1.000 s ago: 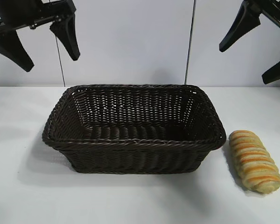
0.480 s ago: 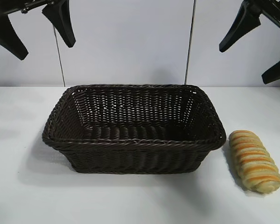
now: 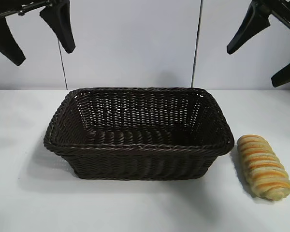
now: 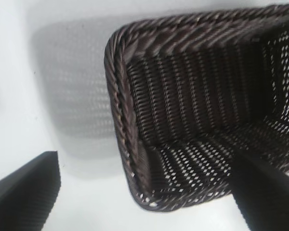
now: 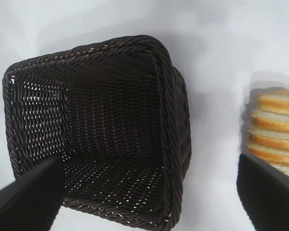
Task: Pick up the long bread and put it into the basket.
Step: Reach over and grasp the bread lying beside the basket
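The long bread (image 3: 264,166) lies on the table (image 3: 145,208) just beside the empty basket (image 3: 137,147), untouched. Both claws, left gripper (image 3: 36,34) and right gripper (image 3: 266,53), hang wide open overhead, holding nothing; all the work remains.

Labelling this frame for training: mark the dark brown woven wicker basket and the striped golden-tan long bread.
dark brown woven wicker basket (image 3: 135,148): exterior view, on the braided front rim.
striped golden-tan long bread (image 3: 264,166): exterior view, on the ridged top, mid-length.
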Tool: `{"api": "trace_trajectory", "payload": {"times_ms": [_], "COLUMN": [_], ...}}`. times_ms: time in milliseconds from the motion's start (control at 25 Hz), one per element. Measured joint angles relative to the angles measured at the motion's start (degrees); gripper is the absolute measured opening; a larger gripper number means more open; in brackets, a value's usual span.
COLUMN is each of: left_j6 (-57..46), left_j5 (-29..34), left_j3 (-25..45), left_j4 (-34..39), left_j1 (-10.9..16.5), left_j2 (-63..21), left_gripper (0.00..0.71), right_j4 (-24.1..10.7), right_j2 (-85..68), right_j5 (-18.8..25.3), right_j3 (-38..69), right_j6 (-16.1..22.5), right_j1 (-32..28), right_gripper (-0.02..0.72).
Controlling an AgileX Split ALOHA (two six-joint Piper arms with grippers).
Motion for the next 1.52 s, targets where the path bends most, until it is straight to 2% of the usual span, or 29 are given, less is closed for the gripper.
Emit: {"api": "trace_trajectory", "payload": {"times_ms": [240,320,400,480,720,880,1160,1520], "left_j6": [0.00,0.00,0.00,0.18,1.17,1.25,1.66,1.68], "left_j5": [1.35,1.49,1.55,1.75,2.05,2.18,-1.15,-3.56], "left_j3": [0.00,0.00,0.00,0.00,1.42,5.31,16.58,33.70], "left_j4": [1.27,1.53,1.52,1.72,2.25,2.99,4.49,6.78], "left_j1": [13.08,16.42,18.70,19.87,19.97,19.97,19.90,15.30], "left_j2": [-4.07,-5.46,-6.90,-7.89,-11.62,-17.26,-35.56,-63.01], "left_gripper": [0.687,0.687,0.687,0.687,0.687,0.687,0.687,0.687], "right_j4": [0.00,0.00,0.00,0.00,0.00,0.00,0.00,-0.05], "right_j2": [0.00,0.00,0.00,0.00,0.00,0.00,0.00,0.00], "right_j5": [0.00,0.00,0.00,0.00,0.06,0.11,0.11,1.07], "right_j3": [0.00,0.00,0.00,0.00,0.00,0.00,0.00,-1.54], "right_j6": [-0.15,-0.17,-0.21,-0.37,-0.80,-1.06,-1.24,-1.47], "right_j1": [0.00,0.00,0.00,0.00,0.00,0.00,0.00,0.00], "right_gripper": [0.695,0.695,0.695,0.695,0.695,0.695,0.695,0.695]}}
